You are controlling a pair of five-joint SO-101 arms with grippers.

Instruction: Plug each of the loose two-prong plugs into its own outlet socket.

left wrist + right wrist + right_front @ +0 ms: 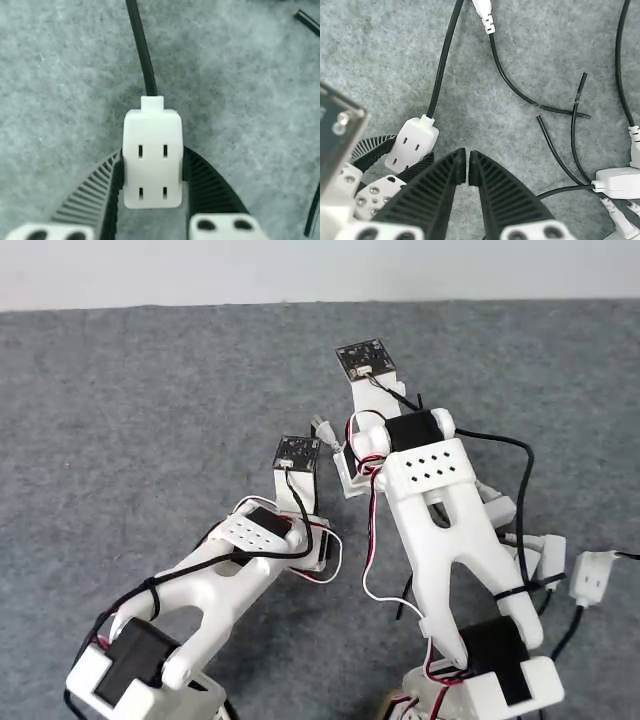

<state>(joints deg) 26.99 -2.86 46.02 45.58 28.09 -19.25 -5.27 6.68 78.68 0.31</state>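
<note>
Left pincer clamped on an outlet socket, right pincer closed on nothing.

The left wrist view shows the left gripper [152, 172] gripping the white outlet socket [152, 150] by its sides, slots facing the camera, black cord [142, 50] running away over the grey mat [55, 75]. The right wrist view shows what that one cannot: the right gripper [467, 160] just beside that socket, its tips nearly touching and empty, and a white plug [481, 7] lying well apart. The high view shows a second socket block [590, 575] off to the side.
</note>
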